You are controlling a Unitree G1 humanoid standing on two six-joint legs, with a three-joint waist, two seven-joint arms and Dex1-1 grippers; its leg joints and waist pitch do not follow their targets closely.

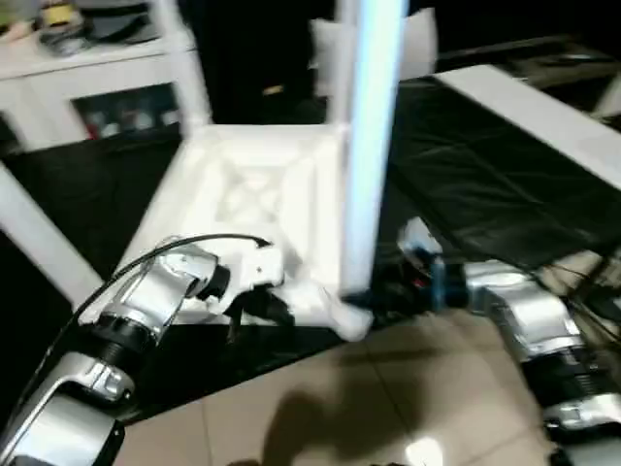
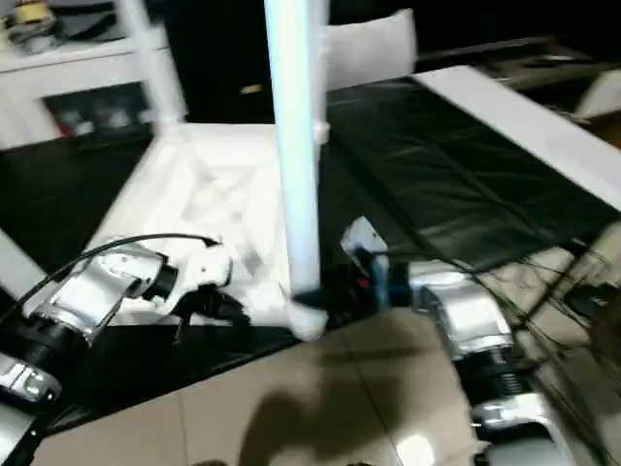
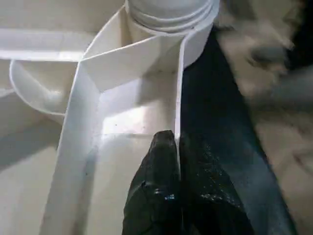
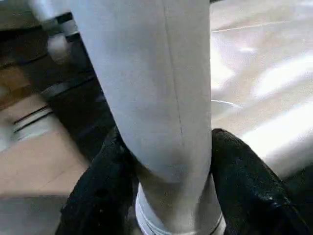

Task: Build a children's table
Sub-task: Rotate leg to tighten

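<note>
The white table top (image 1: 252, 194) lies upside down on a black mat, its ribbed underside facing up. A long white leg (image 1: 374, 146) stands upright in the near corner socket (image 1: 351, 316). My right gripper (image 4: 170, 139) clasps this leg just above its threaded base, one black finger (image 4: 244, 181) on each side, pressed against it. My left gripper (image 3: 177, 147) is shut on the thin rim wall (image 3: 179, 88) of the table top, close to that same corner. Another leg (image 1: 182, 58) rises at the far left corner.
A white cabinet (image 1: 87, 87) stands at the back left. A slanted white bar (image 1: 39, 243) crosses the left edge. A long white board (image 1: 529, 107) lies on the black mat (image 1: 466, 184) at the right. Beige tiled floor (image 1: 388, 398) runs along the front.
</note>
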